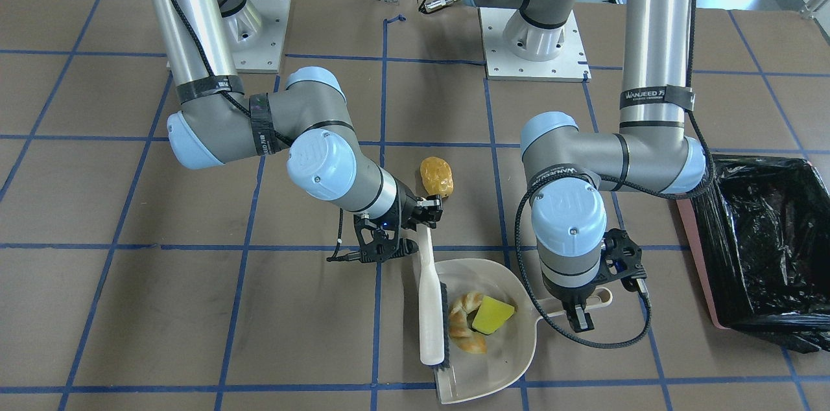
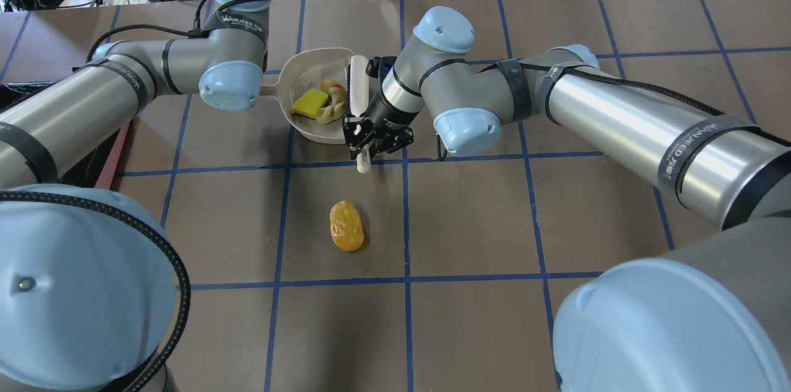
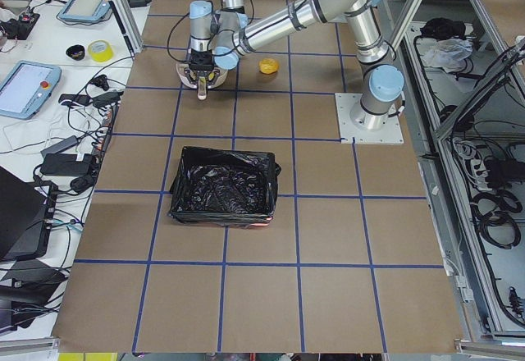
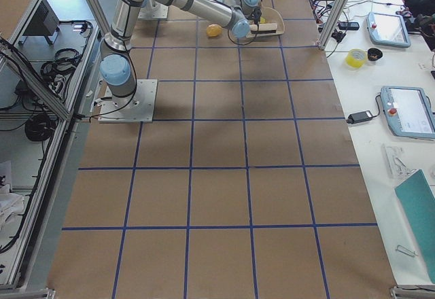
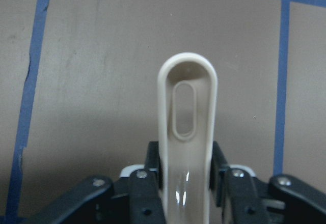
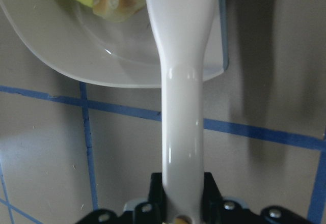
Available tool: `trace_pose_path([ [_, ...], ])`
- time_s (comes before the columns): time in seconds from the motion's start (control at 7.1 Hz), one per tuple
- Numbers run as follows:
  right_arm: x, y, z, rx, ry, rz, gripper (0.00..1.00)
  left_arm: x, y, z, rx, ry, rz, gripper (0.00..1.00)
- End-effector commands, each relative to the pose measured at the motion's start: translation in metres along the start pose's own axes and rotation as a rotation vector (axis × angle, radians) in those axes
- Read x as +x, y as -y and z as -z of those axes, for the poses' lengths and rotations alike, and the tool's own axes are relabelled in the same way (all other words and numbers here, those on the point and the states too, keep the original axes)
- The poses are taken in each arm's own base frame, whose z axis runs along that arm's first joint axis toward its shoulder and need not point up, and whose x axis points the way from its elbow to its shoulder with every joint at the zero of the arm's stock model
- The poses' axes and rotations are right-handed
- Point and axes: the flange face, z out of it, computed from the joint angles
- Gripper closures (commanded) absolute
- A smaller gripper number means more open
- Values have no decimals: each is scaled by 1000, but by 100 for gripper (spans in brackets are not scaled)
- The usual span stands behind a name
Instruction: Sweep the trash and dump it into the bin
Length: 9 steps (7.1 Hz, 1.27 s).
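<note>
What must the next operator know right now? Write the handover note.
Left gripper: jaws shut on the dustpan handle.
Right gripper: jaws shut on the brush handle, with the brush head at the dustpan's mouth.
Done: croissant and sponge are in the dustpan.
Left: roll lies outside, apart from the dustpan. Sweep it in, then tip the dustpan into the bin on the left arm's side.

Bright, even overhead light all round, soft shadows only. Glare streaks on the glossy cream plastic brush handle (image 6: 182,132) and the crinkled black plastic bin liner (image 1: 765,229). Wrist views look slightly soft up close.
</note>
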Motion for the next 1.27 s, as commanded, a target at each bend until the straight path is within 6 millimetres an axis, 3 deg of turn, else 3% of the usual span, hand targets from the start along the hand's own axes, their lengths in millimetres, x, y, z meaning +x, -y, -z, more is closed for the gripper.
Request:
trace_pose_path([
  [0.0, 4, -5, 21, 8, -128, -23, 100, 2, 1, 4, -3, -8, -1, 100],
  [0.28, 10, -40, 58, -65, -305, -78, 100, 3, 13, 18, -3, -28, -63, 100],
  [0.42, 9, -58, 69, -102, -327, -163, 100, 4, 31, 26, -11, -37, -128, 100],
  [0.7, 19, -90, 61, -155, -352, -323, 100, 1, 92, 30, -58, -21, -153, 100],
  [0.84, 12, -114, 52, -165, -367, -362, 100, -27, 103, 24, -51, 21, -159, 100],
  [1.13, -27, -164, 22, -165, -420, -469, 100, -97, 102, 21, -53, 77, -166, 100],
])
